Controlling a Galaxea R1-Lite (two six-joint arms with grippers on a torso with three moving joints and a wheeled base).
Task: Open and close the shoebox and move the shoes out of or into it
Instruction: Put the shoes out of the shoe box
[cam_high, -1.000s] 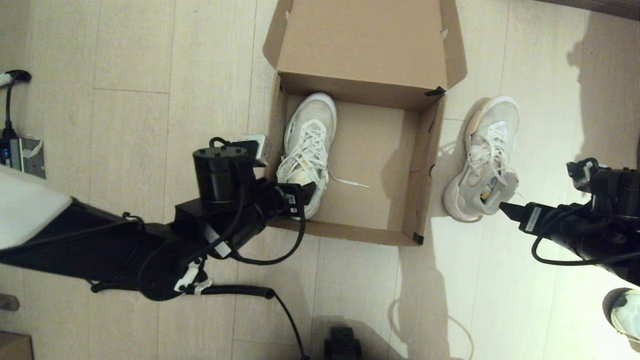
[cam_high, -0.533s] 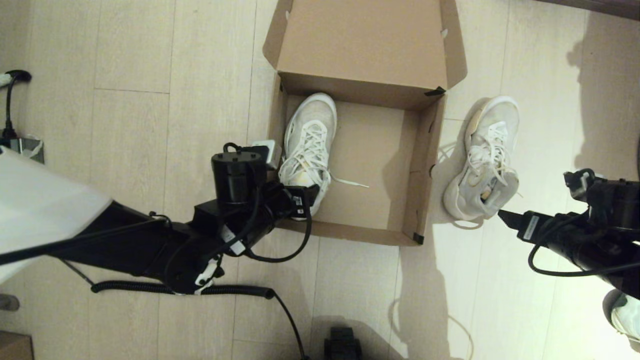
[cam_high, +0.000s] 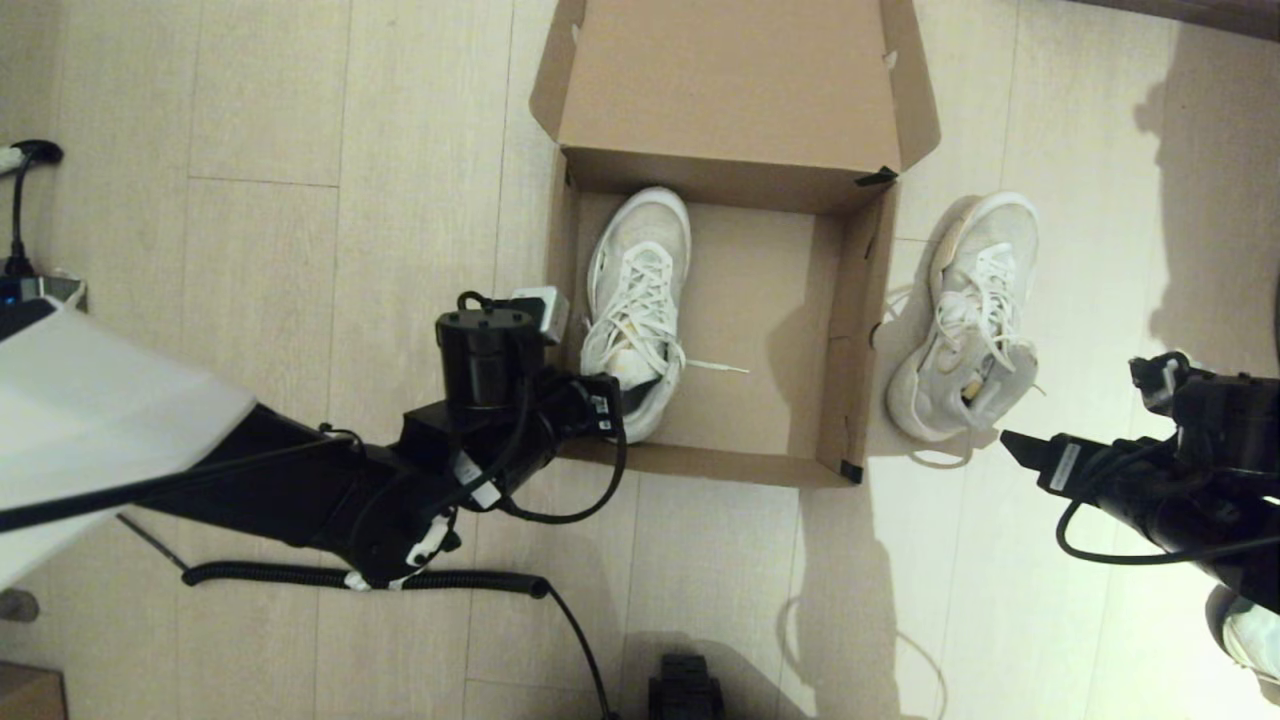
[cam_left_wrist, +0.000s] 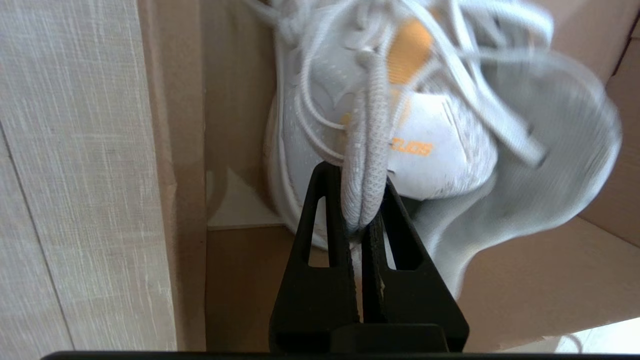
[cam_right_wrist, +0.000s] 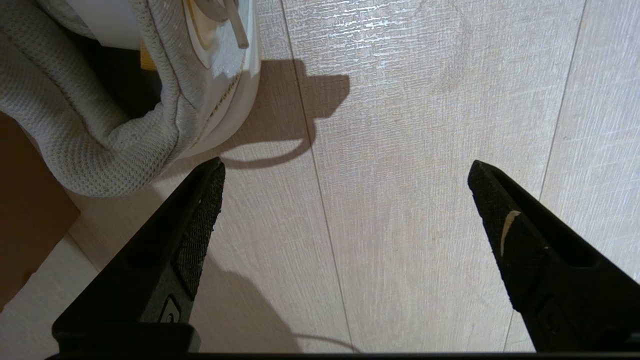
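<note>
A: What are the claws doing?

B: The left claw (cam_left_wrist: 361, 210) is pinched tight on the heel collar of the shoe in the box (cam_high: 637, 300). The right claw (cam_right_wrist: 345, 200) hangs spread wide just behind the heel of the shoe on the floor (cam_high: 965, 320), touching nothing.

A: And the box (cam_high: 850, 330)?

B: Lid folded back, open on the floor. One shoe lies along its left wall, the other just outside its right wall.

A: Which way do they run?

B: Both lengthwise, toes away from the robot, heels toward it.

A: Which step, then?

B: Probably grasping the shoe in the box to take it out. Next, the left claw must keep its hold and lift the shoe out.
</note>
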